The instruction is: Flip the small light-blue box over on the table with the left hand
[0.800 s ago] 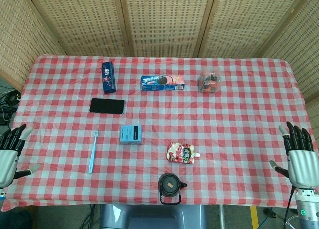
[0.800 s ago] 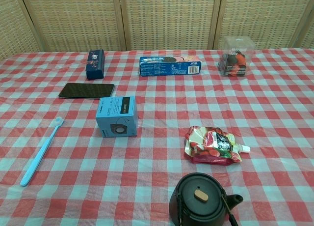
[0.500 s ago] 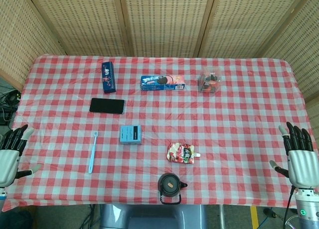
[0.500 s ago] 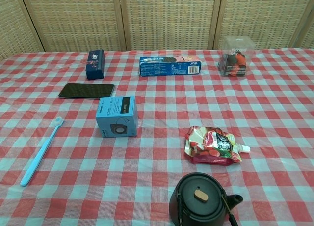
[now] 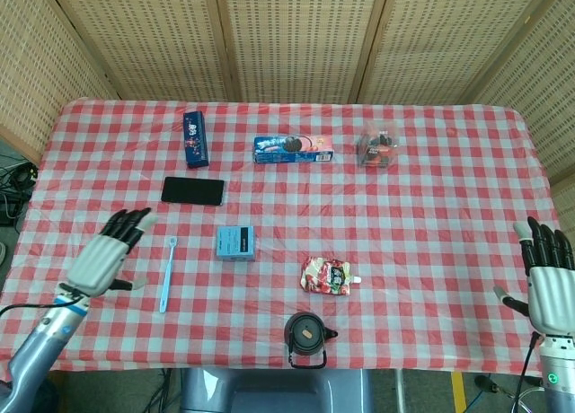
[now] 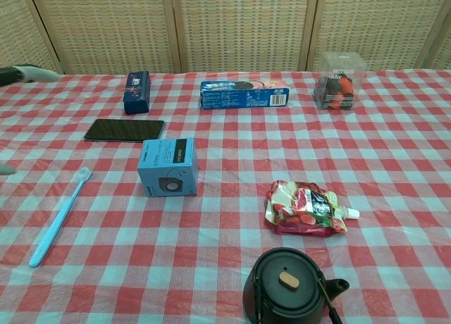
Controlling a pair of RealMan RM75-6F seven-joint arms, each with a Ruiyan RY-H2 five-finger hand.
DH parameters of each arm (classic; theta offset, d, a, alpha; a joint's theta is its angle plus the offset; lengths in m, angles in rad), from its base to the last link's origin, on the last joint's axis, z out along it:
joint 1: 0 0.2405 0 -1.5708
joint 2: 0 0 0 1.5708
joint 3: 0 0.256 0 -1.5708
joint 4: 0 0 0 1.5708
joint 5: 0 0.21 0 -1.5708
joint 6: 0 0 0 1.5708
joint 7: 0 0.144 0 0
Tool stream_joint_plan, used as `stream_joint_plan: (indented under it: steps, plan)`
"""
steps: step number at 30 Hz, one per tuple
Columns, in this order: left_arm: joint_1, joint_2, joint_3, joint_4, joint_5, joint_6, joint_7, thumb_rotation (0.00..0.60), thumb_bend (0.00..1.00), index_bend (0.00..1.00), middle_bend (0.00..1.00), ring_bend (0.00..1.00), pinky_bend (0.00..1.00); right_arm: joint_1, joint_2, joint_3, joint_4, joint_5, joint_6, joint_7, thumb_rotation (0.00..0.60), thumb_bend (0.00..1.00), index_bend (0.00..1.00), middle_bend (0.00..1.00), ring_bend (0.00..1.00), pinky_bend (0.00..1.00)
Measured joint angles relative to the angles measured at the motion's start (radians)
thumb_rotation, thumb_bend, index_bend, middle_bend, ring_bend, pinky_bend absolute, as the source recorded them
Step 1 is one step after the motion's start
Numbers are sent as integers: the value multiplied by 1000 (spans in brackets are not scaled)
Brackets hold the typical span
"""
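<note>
The small light-blue box (image 5: 234, 242) (image 6: 168, 167) stands on the checked cloth near the table's middle, a dark strip on its top and a round print on its near face. My left hand (image 5: 106, 254) hovers over the table's left part, fingers spread and empty, well left of the box with the toothbrush between them. In the chest view only its fingertips (image 6: 28, 73) show at the left edge. My right hand (image 5: 551, 283) hangs open over the table's right edge, holding nothing.
A blue toothbrush (image 5: 167, 273) lies just left of the box, a black phone (image 5: 192, 190) behind it. Farther back stand a dark blue box (image 5: 195, 137), a cookie pack (image 5: 293, 148) and a clear tub (image 5: 378, 148). A red pouch (image 5: 330, 276) and a black kettle (image 5: 306, 336) sit in front.
My left hand has swung in from the table's left edge, rightward and forward over the cloth toward the toothbrush. The right hand shifted slightly. The box has not moved.
</note>
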Motion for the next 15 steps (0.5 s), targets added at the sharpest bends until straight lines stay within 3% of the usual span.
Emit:
stream_joint_plan:
  steps: [4,11,15]
  plan:
    - [-137,-94,-44,35,-36,-158,-9,600,0,0,0,0,0,5,-2,7,5,22,-15,-5,600,0,20,0,0,0]
    - [-275,-269,-104,163,-137,-280,29,600,0,0,0,0,1,12,-5,23,21,64,-38,-6,600,0,20,0,0,0]
    - [-311,-336,-119,229,-189,-296,69,600,0,4,34,53,119,15,-7,27,31,80,-48,-3,600,0,20,0,0,0]
